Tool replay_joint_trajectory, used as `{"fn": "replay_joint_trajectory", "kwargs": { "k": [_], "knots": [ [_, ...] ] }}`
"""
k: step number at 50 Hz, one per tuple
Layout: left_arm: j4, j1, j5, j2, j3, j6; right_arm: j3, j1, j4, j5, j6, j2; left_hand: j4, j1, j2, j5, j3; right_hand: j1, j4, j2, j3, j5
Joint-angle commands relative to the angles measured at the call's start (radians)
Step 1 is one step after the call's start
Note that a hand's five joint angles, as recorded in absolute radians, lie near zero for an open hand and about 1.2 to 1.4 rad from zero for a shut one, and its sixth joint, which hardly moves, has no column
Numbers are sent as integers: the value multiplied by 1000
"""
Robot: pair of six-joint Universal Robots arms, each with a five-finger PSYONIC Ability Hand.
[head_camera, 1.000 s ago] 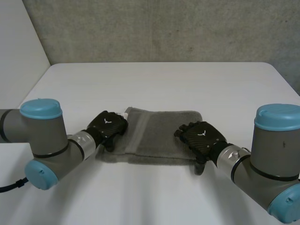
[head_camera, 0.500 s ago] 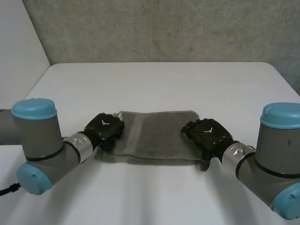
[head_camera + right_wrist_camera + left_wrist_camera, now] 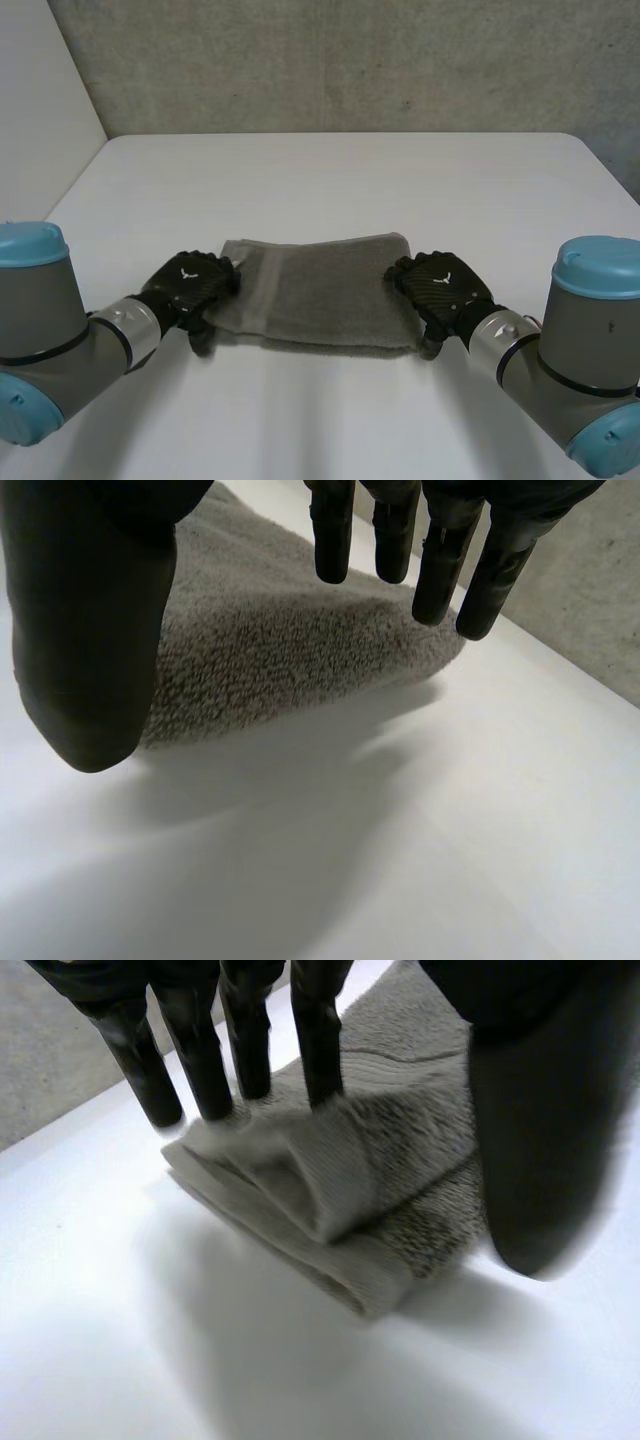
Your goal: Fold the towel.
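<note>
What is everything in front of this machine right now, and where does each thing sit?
Grey terry towel: one, grey, folded, on the table between the two hands.
White table: one, white, under the towel.
Rough concrete wall: one, grey, behind the table.
Robot arms: two, grey with light-blue caps, left arm and right arm at the near side.
Black left hand: one, black, straight fingers on the towel's left end.
Black right hand: one, black, open at the towel's right end.

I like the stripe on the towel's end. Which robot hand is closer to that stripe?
Left. The left hand sits at the striped end of the towel, fingertips on it. The right hand is at the plain opposite end.
</note>
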State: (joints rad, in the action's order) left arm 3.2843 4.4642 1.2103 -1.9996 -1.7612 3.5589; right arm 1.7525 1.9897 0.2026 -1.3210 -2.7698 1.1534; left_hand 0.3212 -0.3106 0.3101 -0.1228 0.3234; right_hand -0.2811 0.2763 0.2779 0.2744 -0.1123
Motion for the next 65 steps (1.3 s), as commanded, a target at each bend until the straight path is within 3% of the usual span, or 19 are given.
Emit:
{"fn": "replay_joint_trajectory", "kwargs": {
  "k": [1,10,18,21,23,27,32,34,37,39,43,49,50,51,52,65],
  "knots": [
    [0,-8,2,2,-4,0,5,11,18,3,-91,-3,-128,118,-117,104,-130,-106,111,109,113,-100],
    [0,7,5,13,-3,-2,4,18,43,2,-93,-21,-128,118,-117,104,-130,-265,270,268,271,-259],
    [0,6,8,36,2,-12,4,9,43,3,-93,-43,-125,115,-114,101,-128,-541,546,544,547,-535],
    [3,4,9,53,9,-17,5,9,43,3,-93,-41,-125,115,-114,101,-128,-661,666,664,668,-655],
    [5,-3,9,61,17,-28,4,8,43,3,-93,-40,-125,115,-114,101,-128,-915,920,918,922,-909],
    [6,-8,9,70,23,-45,1,3,34,2,-93,-31,-128,118,-117,104,-130,-1115,1119,1118,1121,-1109],
    [6,-6,9,96,26,-81,27,-31,12,11,-67,-8,-131,121,-120,107,-133,-1115,1120,1118,1122,-1109],
    [6,-2,8,122,28,-103,48,-133,-18,20,13,49,-137,126,-126,113,-139,-1115,1120,1118,1122,-1109],
    [5,0,8,134,28,-109,53,-192,-49,29,81,77,-137,126,-126,113,-139,-1115,1120,1118,1122,-1109],
    [5,6,8,165,31,-117,30,-273,-123,57,209,113,-137,126,-126,113,-139,-1115,1120,1118,1122,-1109],
    [5,7,8,190,45,-121,-31,-253,-189,69,262,127,-137,126,-126,113,-139,-1115,1120,1118,1122,-1109],
    [-2,6,11,209,80,-149,-108,-111,-281,65,211,117,-137,126,-126,113,-139,-1115,1120,1118,1122,-1109],
    [-3,4,11,211,80,-158,-93,-94,-285,65,191,115,-137,126,-126,113,-139,-724,729,727,730,-718],
    [-3,4,11,211,80,-158,-93,-94,-285,65,191,115,-137,126,-126,113,-139,-720,725,723,727,-714],
    [-3,6,9,211,77,-164,-67,-82,-273,60,162,124,-137,126,-126,113,-139,-380,385,383,386,-374],
    [2,9,5,206,48,-167,149,-84,16,75,-134,137,-137,126,-126,113,-139,-303,308,306,310,-297]
  ]
}}
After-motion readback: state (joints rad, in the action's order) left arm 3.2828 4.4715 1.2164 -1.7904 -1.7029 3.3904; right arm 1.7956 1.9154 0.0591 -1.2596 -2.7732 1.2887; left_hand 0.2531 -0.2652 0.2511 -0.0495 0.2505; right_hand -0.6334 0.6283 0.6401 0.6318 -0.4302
